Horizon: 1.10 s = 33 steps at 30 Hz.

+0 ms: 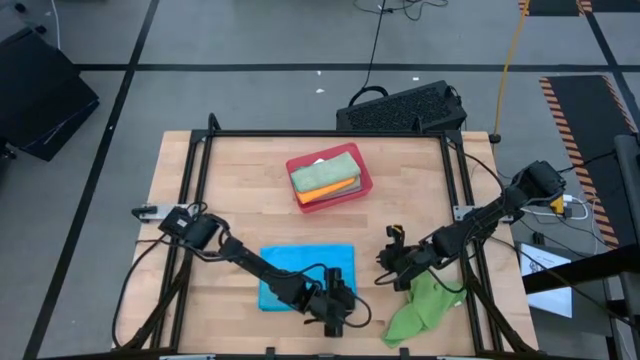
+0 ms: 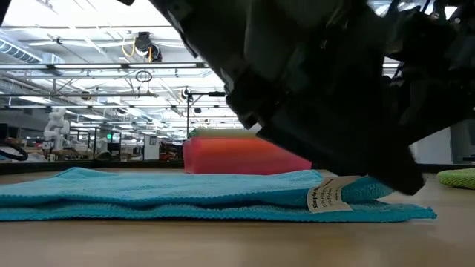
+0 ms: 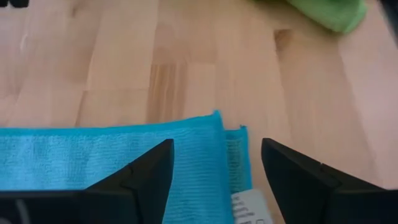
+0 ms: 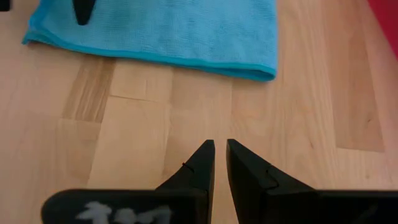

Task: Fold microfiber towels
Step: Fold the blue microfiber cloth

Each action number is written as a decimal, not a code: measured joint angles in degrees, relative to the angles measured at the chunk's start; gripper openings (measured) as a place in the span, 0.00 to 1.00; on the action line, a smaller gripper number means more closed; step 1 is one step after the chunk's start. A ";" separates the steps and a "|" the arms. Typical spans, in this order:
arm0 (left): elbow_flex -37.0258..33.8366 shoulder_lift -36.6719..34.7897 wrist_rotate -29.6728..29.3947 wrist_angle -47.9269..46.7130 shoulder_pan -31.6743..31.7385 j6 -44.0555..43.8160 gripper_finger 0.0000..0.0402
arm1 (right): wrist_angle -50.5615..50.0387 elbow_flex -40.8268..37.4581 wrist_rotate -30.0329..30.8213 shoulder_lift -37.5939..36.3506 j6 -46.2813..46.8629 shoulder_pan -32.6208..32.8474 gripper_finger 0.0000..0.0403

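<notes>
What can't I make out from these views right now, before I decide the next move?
- Red tray: high view shows sage green and orange towels; anything beneath is hidden.
- Bright green towel: partly covered by the right arm in the high view; cut off by the low view's edge.
- Bright blue towel: low view, arm blocks its right end; layer count unclear.

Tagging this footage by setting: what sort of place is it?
Probably a large robotics lab or industrial hall: exposed ceiling trusses, hazard-striped floor tape, and a framed wooden table on a concrete floor.

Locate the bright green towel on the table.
In the high view, the bright green towel lies crumpled near the table's front right corner, just below the right tool, right of the bright blue towel.
</notes>
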 joint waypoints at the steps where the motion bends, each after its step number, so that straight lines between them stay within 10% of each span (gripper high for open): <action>1: -0.06 0.00 -0.37 -0.07 0.00 0.68 0.61 | -0.02 0.00 0.00 0.00 -0.02 0.00 0.08; 11: -0.02 2.48 -0.51 3.37 0.09 5.31 0.62 | 0.14 -0.02 0.23 -0.01 -0.05 0.00 0.08; 24: -0.03 2.54 -2.54 2.18 0.02 5.38 0.04 | 2.83 -0.02 1.50 -0.02 -0.18 0.00 0.08; 33: -0.23 -1.93 -3.61 0.08 -1.68 5.60 0.02 | 23.67 -6.11 1.51 -0.02 -7.99 1.98 0.09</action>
